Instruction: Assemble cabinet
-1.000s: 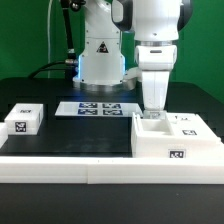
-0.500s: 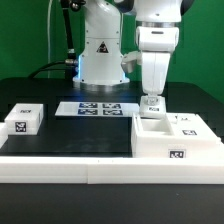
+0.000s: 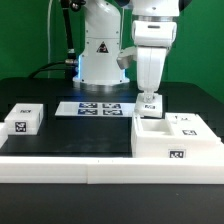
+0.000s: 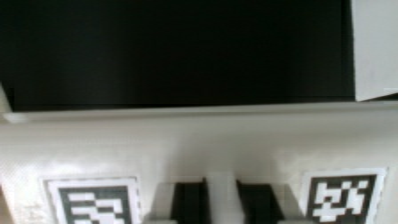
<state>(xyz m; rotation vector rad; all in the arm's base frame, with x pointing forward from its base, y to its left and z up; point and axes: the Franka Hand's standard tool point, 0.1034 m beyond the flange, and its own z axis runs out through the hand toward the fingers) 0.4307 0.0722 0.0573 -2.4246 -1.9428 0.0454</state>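
The cabinet (image 3: pixel 178 140) is a large white box with open compartments and tags, lying at the exterior view's right on the black table. My gripper (image 3: pixel 151 101) hangs straight down just behind the cabinet's far left edge. A small dark-marked white piece is held at its tips. In the wrist view a white tagged surface (image 4: pixel 107 160) fills the near part. The gripper (image 4: pixel 222 200) shows only as two dark bands with a white strip between them.
A small white tagged block (image 3: pixel 23 119) lies at the exterior view's left. The marker board (image 3: pixel 97 108) lies in front of the robot's base. A long low white rail (image 3: pixel 70 170) edges the table's front.
The gripper has risen from low behind the cabinet, lifting a white tagged piece, most of the rise in the first half second. The cabinet has not moved.
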